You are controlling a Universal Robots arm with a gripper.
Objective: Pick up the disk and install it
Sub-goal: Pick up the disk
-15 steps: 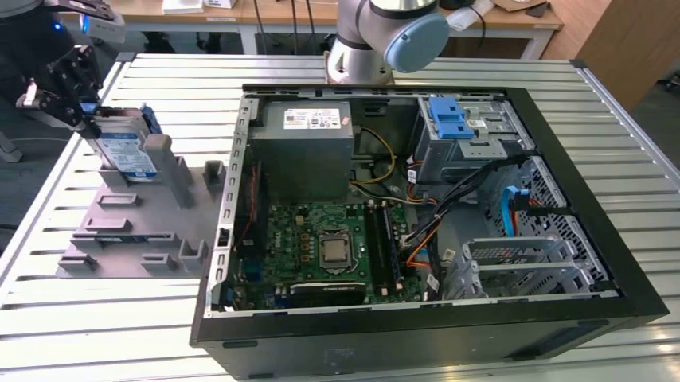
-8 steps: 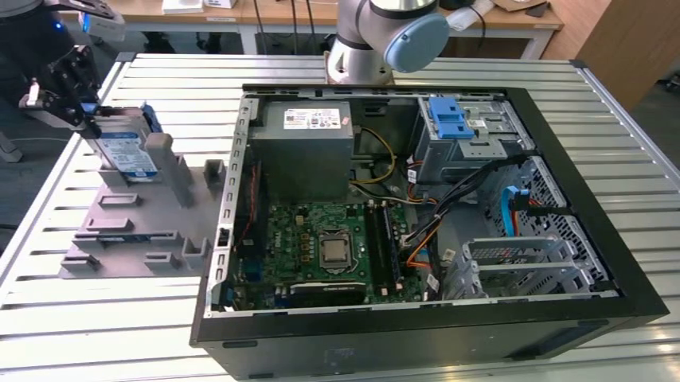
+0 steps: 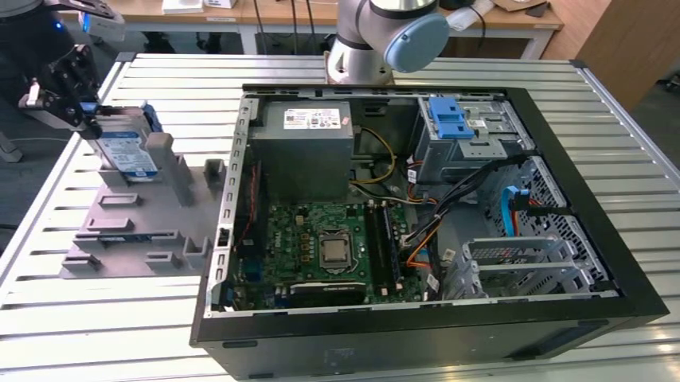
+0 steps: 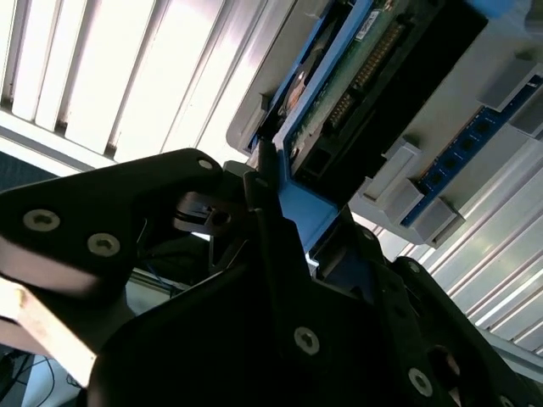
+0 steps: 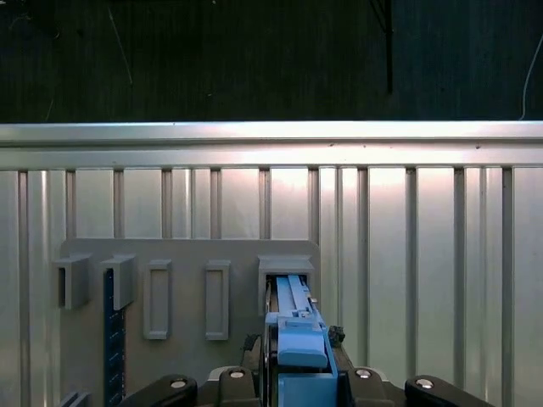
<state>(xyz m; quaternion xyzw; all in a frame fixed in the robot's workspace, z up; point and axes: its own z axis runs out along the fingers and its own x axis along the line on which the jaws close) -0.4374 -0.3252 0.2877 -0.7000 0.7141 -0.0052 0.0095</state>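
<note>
At the exterior view's left, the claw (image 3: 87,118) is clamped on the disk (image 3: 123,151), which stands upright in the grey rack (image 3: 117,239) on the table (image 3: 95,318), beside the open computer case (image 3: 595,239).

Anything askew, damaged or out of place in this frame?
Nothing stands out. The silver hard drive in its blue carrier stands on edge in the grey slotted holder, with the end effector at it; the open black computer case looks orderly.

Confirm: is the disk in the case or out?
Out. The disk stands on edge in the grey holder beside the case, gripper clamped on it.
</note>
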